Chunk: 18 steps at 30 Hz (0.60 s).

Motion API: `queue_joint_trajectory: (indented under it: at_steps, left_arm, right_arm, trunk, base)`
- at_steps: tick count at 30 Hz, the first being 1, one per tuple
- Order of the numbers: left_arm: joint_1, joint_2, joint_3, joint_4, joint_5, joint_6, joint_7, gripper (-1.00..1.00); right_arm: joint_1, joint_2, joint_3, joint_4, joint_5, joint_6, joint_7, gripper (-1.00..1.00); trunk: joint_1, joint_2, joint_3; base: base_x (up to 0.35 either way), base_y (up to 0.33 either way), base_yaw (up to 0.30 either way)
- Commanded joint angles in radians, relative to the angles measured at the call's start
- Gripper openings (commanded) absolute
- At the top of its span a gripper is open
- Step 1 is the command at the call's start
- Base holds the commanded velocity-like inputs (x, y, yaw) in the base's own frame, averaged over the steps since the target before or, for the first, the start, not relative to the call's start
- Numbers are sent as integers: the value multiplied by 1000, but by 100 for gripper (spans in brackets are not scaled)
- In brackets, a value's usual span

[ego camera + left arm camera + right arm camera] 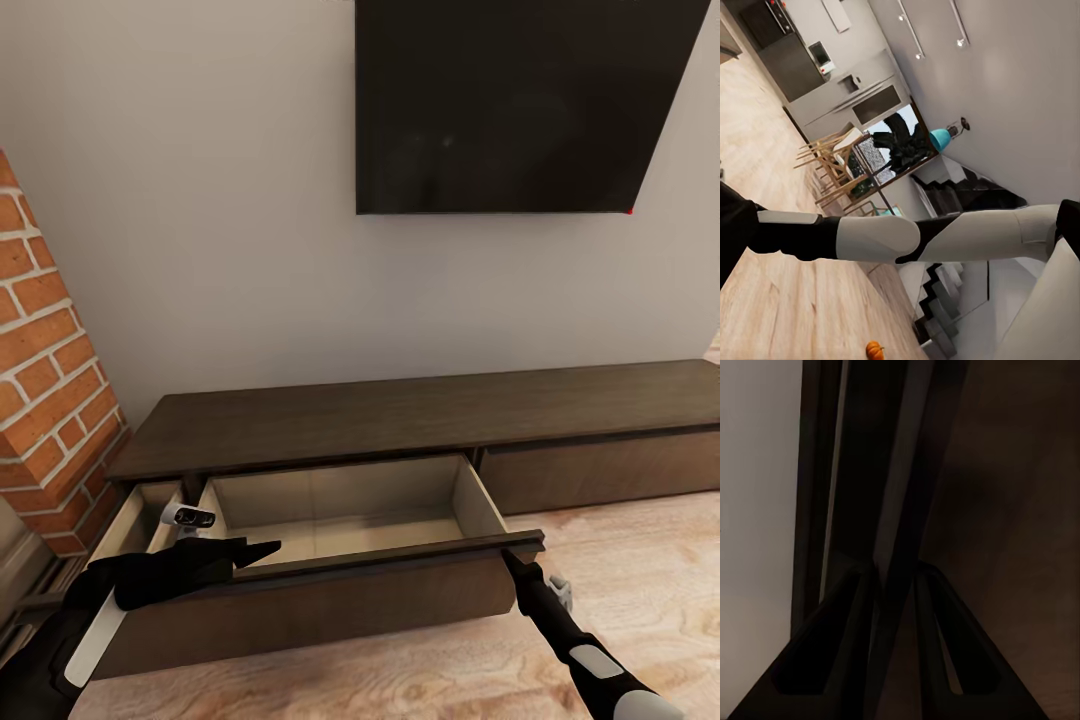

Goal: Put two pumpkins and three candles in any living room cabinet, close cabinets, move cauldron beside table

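The long dark-brown cabinet [400,415] stands against the wall under a television. Its left drawer [340,515] is pulled out, and the pale inside holds nothing. My right gripper [512,556] [894,585] is shut on the right end of the drawer front's top edge, with the panel between its fingers [832,645]. My left gripper [262,548] hovers over the left part of the drawer front, and its jaws are not clear. In the left wrist view one orange pumpkin [874,349] lies on the floor near a staircase. The candles and the cauldron are out of view.
The cabinet's right drawer [600,470] is shut. A black television [520,100] hangs above, and a brick column [50,370] stands close on the left. The floor is wooden. The left wrist view shows wooden chairs [832,169], stairs [945,300] and my own arm [870,238].
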Motion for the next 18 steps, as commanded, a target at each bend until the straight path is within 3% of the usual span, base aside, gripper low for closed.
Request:
queue_joint_trajectory:
  at_steps: [1,18]
  left_arm:
    - [0,0,-1,0,0,10,-4,100]
    - [0,0,-1,0,0,10,-4,100]
  right_arm:
    - [-1,16,44,2,-6,17,22,-100]
    - [-1,16,44,2,-5,17,22,-100]
  trunk:
    - [0,-1,-1]
    - [0,-1,-1]
  base:
    - [-19,0,0]
    - [-55,0,0]
